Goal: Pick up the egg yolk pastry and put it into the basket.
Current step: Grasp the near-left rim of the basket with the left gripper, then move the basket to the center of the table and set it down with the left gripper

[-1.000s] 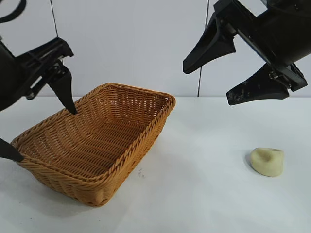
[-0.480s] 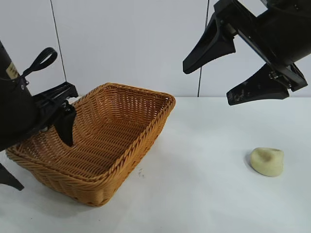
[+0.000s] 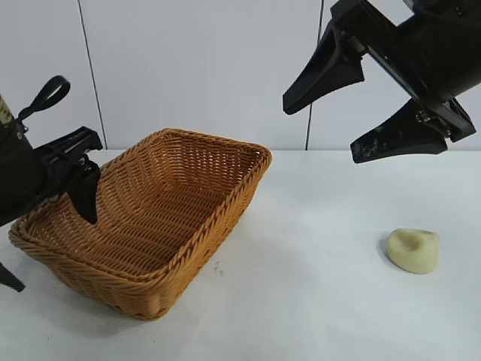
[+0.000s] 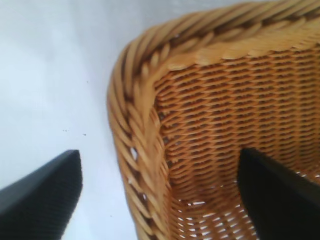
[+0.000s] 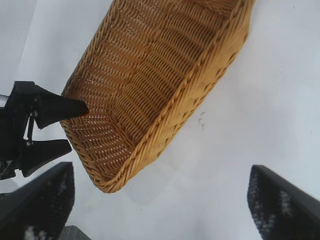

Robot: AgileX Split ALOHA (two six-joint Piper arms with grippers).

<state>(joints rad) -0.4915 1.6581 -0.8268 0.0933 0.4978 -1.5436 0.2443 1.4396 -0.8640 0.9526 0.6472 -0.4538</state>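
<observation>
At the white desk's (image 3: 316,301) left edge, the left gripper (image 3: 45,244) straddles the end wall of the orange-brown woven wicker basket (image 3: 173,203), jaws apart, one finger inside. The right gripper (image 3: 361,120) hangs spread wide above the desk's right side. Near the right edge lies the small pale cream-yellow egg yolk pastry (image 3: 413,250).

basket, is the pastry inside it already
No, the pastry lies on the white table, well off to the side of the basket, which holds nothing.
</observation>
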